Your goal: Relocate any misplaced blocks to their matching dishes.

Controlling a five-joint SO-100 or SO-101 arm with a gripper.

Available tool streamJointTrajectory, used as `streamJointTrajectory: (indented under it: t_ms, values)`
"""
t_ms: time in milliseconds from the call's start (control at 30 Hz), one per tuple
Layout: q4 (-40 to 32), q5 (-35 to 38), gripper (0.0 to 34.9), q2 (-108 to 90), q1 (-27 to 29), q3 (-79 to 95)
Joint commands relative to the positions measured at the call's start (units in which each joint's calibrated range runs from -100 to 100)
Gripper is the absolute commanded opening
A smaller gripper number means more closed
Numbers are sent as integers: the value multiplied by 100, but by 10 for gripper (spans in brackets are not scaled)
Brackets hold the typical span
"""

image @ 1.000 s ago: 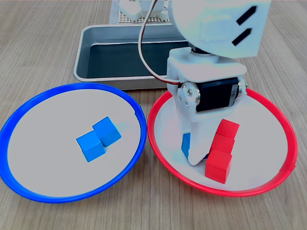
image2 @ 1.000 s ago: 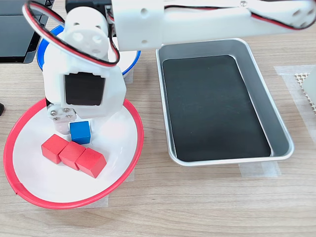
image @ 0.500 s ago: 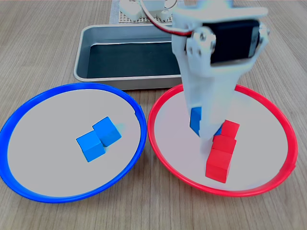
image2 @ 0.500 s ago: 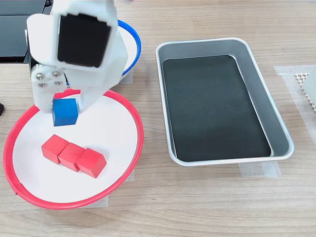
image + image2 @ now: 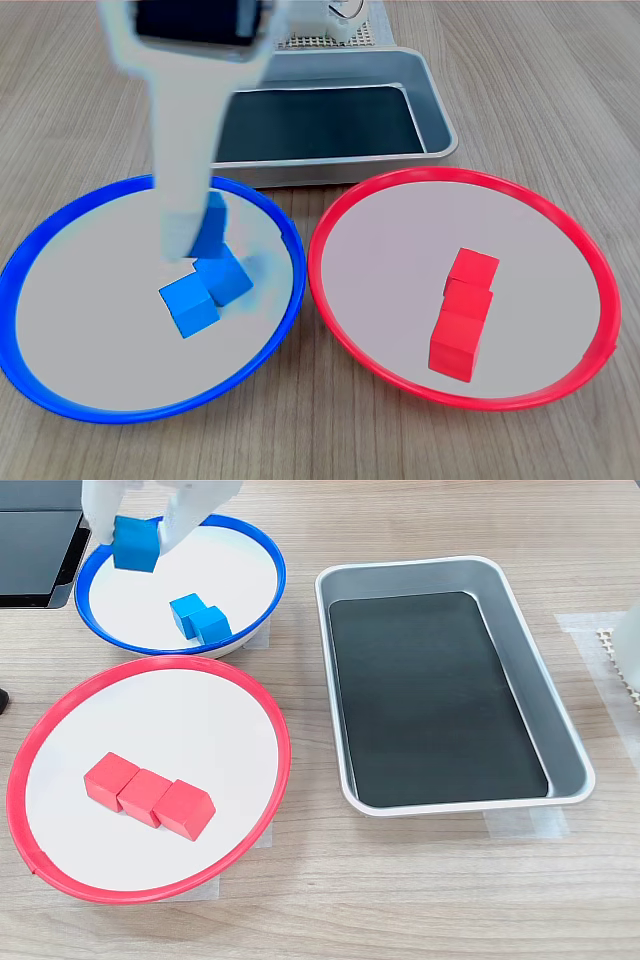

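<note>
Gripper (image 5: 137,535) hung over the blue plate (image 5: 262,550), fingers closed on a blue cube (image 5: 135,543) held clear of the plate floor. In the first exterior view the same cube (image 5: 208,225) showed partly behind a blurred white finger (image 5: 185,200), just above two more blue cubes (image 5: 205,290). Those two lay touching, near the middle of the blue plate (image 5: 60,395); in the second exterior view they sat as a pair (image 5: 200,618) toward that plate's lower right.

Red plate (image 5: 560,385) held three red cubes (image 5: 462,312) in a touching row, right of centre in the first exterior view. In the second exterior view the row (image 5: 148,795) ran across the middle of the red plate (image 5: 270,780).

Metal tray (image 5: 560,740) with dark bottom stood beside both plates on the wooden table (image 5: 420,900).
</note>
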Motion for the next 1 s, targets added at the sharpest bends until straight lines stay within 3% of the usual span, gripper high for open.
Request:
streamJointTrajectory:
  t_ms: [0, 367, 967]
  values:
    - [-93, 186, 4, -352, 330, 109]
    - [-439, 391, 4, -207, 829, 600]
    - [-580, 440, 4, 620, 876, 127]
